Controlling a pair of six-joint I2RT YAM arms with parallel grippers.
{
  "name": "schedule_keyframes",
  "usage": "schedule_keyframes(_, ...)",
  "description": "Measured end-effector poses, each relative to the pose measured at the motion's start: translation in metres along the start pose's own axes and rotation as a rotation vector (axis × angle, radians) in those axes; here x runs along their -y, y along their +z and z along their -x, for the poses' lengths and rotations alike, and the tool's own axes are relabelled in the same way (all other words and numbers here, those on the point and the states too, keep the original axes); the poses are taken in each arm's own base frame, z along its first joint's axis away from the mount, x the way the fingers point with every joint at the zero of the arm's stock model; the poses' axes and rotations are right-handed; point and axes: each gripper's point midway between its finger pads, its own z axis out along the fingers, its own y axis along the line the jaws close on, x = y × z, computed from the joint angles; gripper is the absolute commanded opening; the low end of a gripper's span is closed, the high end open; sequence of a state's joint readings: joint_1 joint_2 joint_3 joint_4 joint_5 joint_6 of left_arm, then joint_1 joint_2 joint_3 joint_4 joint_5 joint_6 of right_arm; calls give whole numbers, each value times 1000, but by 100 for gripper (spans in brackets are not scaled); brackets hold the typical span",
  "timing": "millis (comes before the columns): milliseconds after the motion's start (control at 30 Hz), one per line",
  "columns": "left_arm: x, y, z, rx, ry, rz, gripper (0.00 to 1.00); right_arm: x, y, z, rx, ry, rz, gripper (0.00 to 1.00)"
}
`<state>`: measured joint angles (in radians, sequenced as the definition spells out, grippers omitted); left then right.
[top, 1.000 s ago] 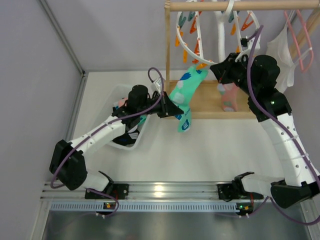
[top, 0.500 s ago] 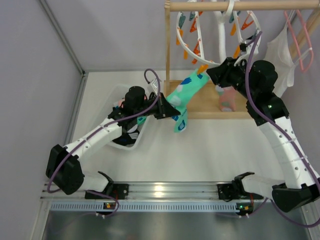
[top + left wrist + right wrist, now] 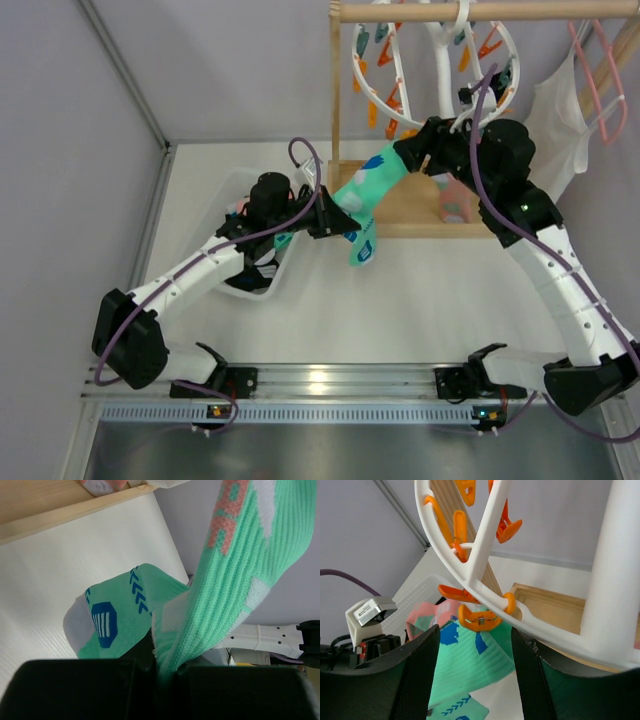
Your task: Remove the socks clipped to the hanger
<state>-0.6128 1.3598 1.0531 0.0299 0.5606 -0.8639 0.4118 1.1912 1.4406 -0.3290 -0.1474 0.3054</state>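
Note:
The white ring hanger [image 3: 440,55] hangs from a wooden rod with orange and teal clips. A teal sock [image 3: 365,190] stretches from an orange clip [image 3: 480,620] on the ring [image 3: 445,555] down to my left gripper [image 3: 335,222]. That gripper [image 3: 167,672] is shut on the sock's [image 3: 225,580] middle, and the toe [image 3: 107,615] droops past it. My right gripper [image 3: 408,152] stands open, its fingers [image 3: 415,680] on either side of the orange clip and above the sock's cuff [image 3: 470,665]. Whether the clip still bites the cuff I cannot tell. A pink sock [image 3: 455,200] hangs from the ring.
A white bin [image 3: 235,190] on the left holds a pink sock [image 3: 425,622]. The wooden stand has an upright post [image 3: 335,90] and a base tray [image 3: 410,215]. A white garment on a pink wire hanger [image 3: 585,70] hangs at the right.
My right gripper has opened and shifted left along the ring's lower edge. The left gripper moved slightly back-left with the sock, then held still.

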Motion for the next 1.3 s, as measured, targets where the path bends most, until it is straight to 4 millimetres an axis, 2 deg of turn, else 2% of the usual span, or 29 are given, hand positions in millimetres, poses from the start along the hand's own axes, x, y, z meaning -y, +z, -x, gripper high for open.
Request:
schedule_keyframes(300,0,0,0,0,-2,0,0,8,24,-9,-23,-10,-21,55)
schedule_keyframes(567,1,0,-1,-3,-6,-3,0,-15,35,5,74,-24,6,57)
schedule_keyframes(700,2,0,-1,-7,-5,-7,0,-13,37,3,99,-22,-22,57)
schedule_keyframes(900,14,1,-4,-26,28,-40,0,-11,26,3,124,-6,-40,71)
schedule_keyframes(1167,38,3,-15,-51,114,-96,0,-21,-7,27,191,-4,-21,73)
schedule_keyframes(1300,55,5,-28,-79,171,-137,0,-22,-13,28,183,-10,-25,73)
